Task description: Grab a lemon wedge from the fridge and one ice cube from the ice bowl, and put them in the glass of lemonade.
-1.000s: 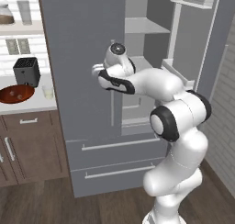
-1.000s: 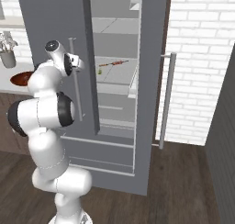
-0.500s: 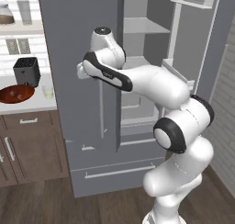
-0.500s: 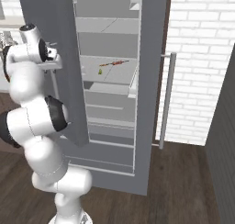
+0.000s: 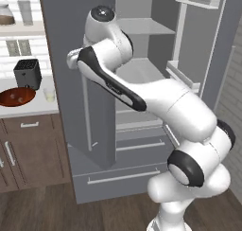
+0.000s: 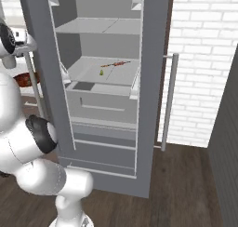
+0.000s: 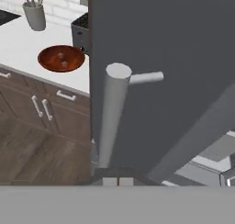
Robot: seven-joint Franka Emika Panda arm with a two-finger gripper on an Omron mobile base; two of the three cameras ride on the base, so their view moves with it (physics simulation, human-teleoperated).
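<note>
Currently the fridge [image 6: 116, 82] stands with its doors swung open. The lemon wedge [image 6: 101, 72] lies on the middle shelf inside the fridge, beside a thin reddish item [image 6: 115, 64]. The gripper [image 7: 118, 181] is at the fridge's left door, its fingers brought together and empty, near the bar handle [image 7: 112, 113]. The ice bowl [image 5: 17, 96] sits on the counter [image 5: 28, 109] left of the fridge, with the glass of lemonade [image 5: 49, 94] just beside it.
</note>
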